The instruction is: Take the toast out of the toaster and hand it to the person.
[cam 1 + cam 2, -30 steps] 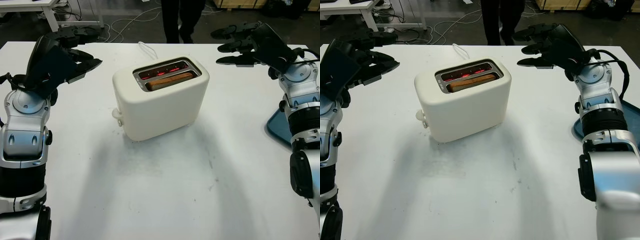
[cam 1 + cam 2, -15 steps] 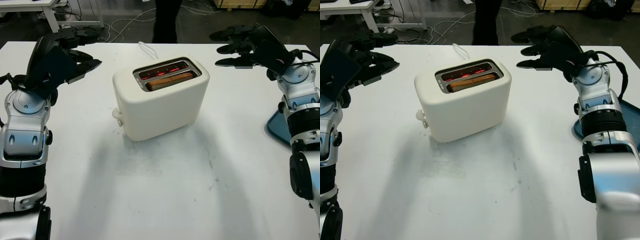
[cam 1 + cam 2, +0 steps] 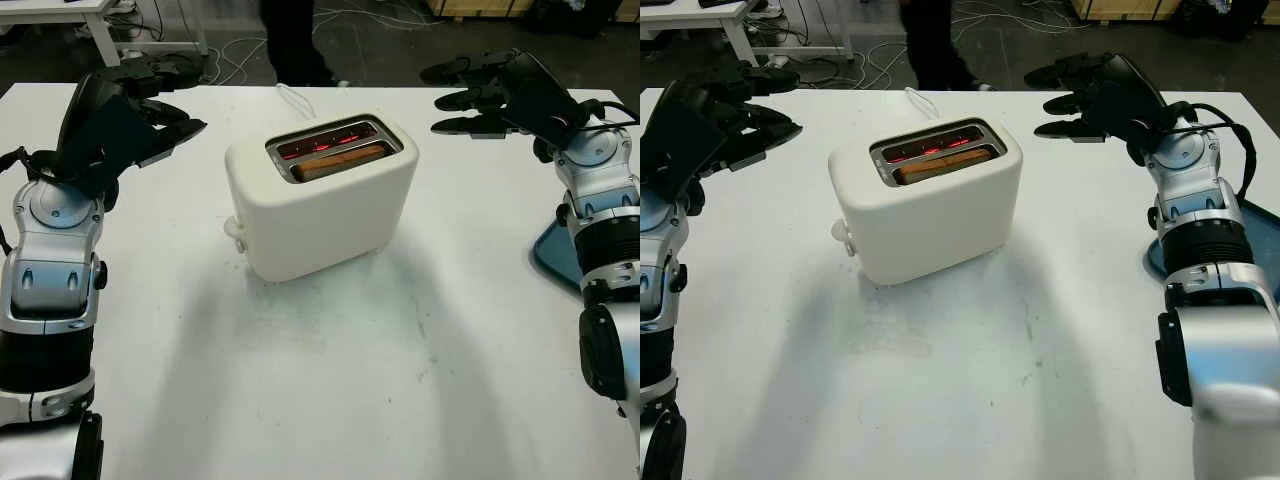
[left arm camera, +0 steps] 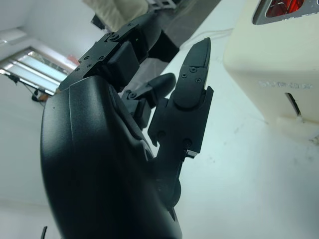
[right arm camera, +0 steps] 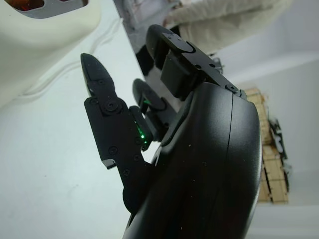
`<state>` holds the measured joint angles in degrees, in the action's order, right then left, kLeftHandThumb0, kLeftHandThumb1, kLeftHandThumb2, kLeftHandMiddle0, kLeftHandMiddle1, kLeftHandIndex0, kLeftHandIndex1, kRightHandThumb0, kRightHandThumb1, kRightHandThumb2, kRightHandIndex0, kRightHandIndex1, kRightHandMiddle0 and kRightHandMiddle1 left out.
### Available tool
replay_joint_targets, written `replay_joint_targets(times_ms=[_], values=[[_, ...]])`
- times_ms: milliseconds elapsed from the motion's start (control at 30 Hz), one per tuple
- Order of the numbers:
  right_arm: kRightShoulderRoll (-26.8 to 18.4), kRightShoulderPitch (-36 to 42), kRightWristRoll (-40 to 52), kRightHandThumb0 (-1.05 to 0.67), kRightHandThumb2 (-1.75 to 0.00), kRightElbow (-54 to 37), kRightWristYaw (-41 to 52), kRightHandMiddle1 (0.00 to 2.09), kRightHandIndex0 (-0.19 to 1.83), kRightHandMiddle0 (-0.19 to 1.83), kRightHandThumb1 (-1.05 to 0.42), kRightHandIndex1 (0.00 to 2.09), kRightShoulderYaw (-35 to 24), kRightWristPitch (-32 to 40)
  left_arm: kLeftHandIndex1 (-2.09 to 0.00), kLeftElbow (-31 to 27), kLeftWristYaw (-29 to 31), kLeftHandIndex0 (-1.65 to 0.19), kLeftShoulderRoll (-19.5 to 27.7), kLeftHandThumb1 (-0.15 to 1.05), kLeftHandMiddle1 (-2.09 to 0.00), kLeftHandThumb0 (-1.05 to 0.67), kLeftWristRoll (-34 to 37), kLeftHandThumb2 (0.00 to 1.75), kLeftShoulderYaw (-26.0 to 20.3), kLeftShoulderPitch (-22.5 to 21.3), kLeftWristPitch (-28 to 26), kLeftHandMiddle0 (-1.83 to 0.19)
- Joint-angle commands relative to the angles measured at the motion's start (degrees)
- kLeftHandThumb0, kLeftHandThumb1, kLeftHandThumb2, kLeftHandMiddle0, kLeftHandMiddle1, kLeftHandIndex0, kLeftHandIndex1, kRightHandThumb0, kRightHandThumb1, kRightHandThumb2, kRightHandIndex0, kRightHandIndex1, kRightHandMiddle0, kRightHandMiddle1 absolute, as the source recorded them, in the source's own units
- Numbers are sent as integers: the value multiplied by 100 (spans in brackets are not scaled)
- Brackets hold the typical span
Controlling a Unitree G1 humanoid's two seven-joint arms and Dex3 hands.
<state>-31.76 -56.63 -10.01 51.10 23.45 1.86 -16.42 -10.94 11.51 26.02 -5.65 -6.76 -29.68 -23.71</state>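
A cream two-slot toaster (image 3: pixel 320 200) stands mid-table, its far slot glowing red. A brown slice of toast (image 3: pixel 337 161) sits low in the near slot, its top edge just showing. My left hand (image 3: pixel 165 100) hangs open above the table's far left, well left of the toaster. My right hand (image 3: pixel 462 97) hangs open above the far right, to the right of the toaster. Neither touches anything. A person in dark trousers (image 3: pixel 290 40) stands beyond the far table edge.
The toaster's white cord (image 3: pixel 293 98) runs off the far edge. A blue tray (image 3: pixel 558 255) lies at the right edge beside my right arm. The toaster's lever knob (image 3: pixel 235 229) sticks out at its near left end. Cables lie on the floor behind.
The person behind the table has walked to the left. My hands have barely shifted; the toaster and toast are as before.
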Motion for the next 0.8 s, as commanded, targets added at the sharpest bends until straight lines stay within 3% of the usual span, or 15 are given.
replay_joint_targets(times_ms=[0, 633, 767], values=[[-39, 61, 65, -28, 0, -18, 33, 0, 81, 72, -75, 1, -33, -81, -27, -26, -62, -68, -23, 89, -93, -34, -30, 0, 9, -30, 17, -48], [1, 70, 112, -27, 0, -77, 94, 1, 81, 73, -76, 1, -44, 1, -34, 293, -10, -69, -121, 87, -105, -38, 70, 0, 11, -117, 485, -46], [42, 85, 158, -21, 0, -94, 90, 1, 82, 74, -75, 1, -69, -18, -37, 324, -31, -70, -112, 87, -107, -39, 63, 0, 28, -125, 550, -46]])
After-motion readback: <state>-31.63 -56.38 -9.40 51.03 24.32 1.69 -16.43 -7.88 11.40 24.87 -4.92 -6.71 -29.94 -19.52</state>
